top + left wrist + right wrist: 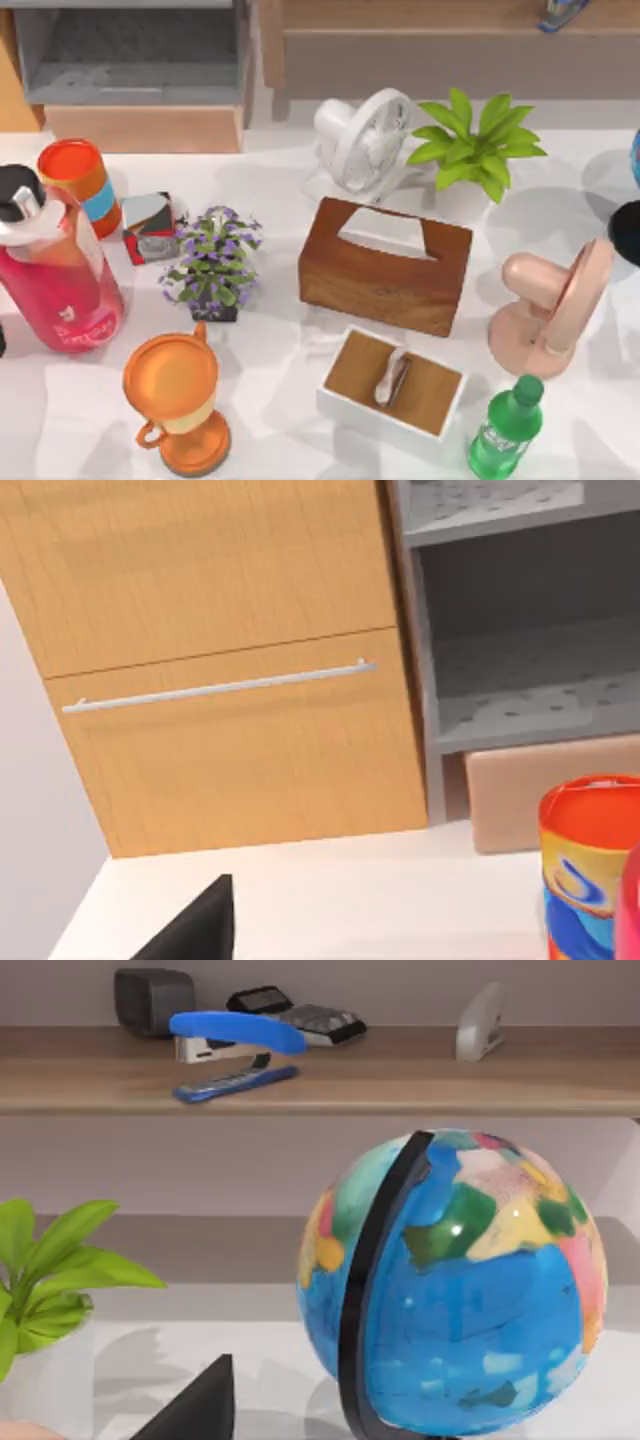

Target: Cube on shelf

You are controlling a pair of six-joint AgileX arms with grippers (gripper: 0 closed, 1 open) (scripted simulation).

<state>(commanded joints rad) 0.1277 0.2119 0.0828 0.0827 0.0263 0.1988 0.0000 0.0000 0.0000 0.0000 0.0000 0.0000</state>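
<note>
Honestly, we could not tell how either claw stood. Our shelf (420,20) carried a blue stapler (235,1045); a red, black and silver cube (150,228) sat on the worktop (290,380).

No legible text; perhaps faint white print on the green bottle (506,428).

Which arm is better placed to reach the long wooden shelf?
Likely right: its wrist view faces the shelf beyond the globe; the left's faces the cabinet.
</note>
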